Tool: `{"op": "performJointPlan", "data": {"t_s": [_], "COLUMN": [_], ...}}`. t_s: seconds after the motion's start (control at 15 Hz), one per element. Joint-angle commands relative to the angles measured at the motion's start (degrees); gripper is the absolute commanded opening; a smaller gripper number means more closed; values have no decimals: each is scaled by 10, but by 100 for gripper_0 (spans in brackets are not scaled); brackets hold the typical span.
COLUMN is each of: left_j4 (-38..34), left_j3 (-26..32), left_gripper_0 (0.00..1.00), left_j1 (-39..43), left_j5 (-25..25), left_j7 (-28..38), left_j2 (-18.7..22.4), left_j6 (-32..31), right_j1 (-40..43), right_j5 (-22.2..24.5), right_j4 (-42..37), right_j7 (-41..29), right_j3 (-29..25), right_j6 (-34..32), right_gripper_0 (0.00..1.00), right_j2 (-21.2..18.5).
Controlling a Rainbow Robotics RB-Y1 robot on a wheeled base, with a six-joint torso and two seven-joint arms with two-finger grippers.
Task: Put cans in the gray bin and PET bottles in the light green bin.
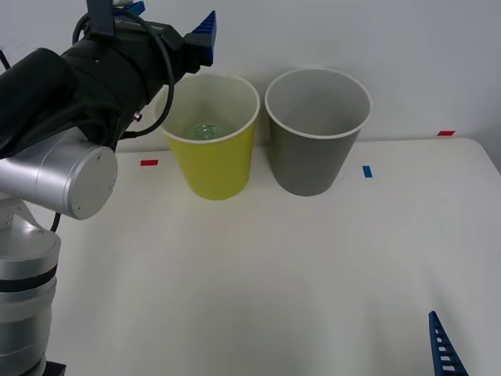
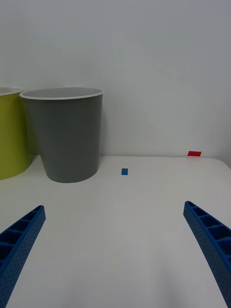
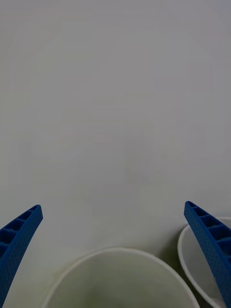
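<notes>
Left gripper: raised above the back-left rim of the light green bin, jaws spread wide with nothing between them; its blue fingers frame the bin's white rim in the left wrist view.

Below the left jaws: the light green bin's whitish inside; a PET bottle lies at its bottom, seen end-on as a greenish round shape in the front view.

Beside the left jaws: the gray bin stands just to the right of the green one, close to it, upright, its pale rim level with the other's.

Right gripper: held well above the near right part of the table, jaws wide apart and holding nothing; one blue finger shows at the near edge of the front view.

Ahead of the right jaws: bare white table, then the gray bin well apart, with the green bin behind it to the side.

Surface: smooth white tabletop; a blue tape mark right of the gray bin, a red tape mark left of the green bin, another red mark at the far right edge.

Room: plain pale wall directly behind both bins.

Edges and open room: the table's far edge runs just behind the bins; its right corner curves away past the far red mark; wide open surface lies between the right jaws and the bins.
</notes>
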Motion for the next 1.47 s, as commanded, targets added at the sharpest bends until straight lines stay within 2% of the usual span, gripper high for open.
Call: {"op": "performJointPlan", "data": {"t_s": [0.07, 0.33, 0.67, 0.93, 1.33, 1.47], "left_j4": [-57, -119, -131, -131, -135, -135], "left_j3": [29, 51, 84, 94, 104, 98], "left_gripper_0": [100, 100, 100, 100, 100, 100], "left_j1": [72, 172, 301, 420, 514, 561], "left_j5": [0, 1, 14, 17, 36, 38], "left_j7": [0, 8, 21, 29, 34, 35], "left_j2": [3, 27, 58, 60, 63, 63], "left_j6": [2, -19, -151, -266, -335, -384], "right_j1": [0, 0, 0, 0, 0, 0], "right_j5": [0, 0, 0, 0, 0, 0], "right_j4": [0, 0, 0, 0, 0, 0], "right_j7": [0, 0, 0, 0, 0, 0], "right_j3": [0, 0, 0, 0, 0, 0], "right_j6": [0, 0, 0, 0, 0, 0], "right_gripper_0": [100, 100, 100, 100, 100, 100], "right_j2": [0, 0, 0, 0, 0, 0]}}
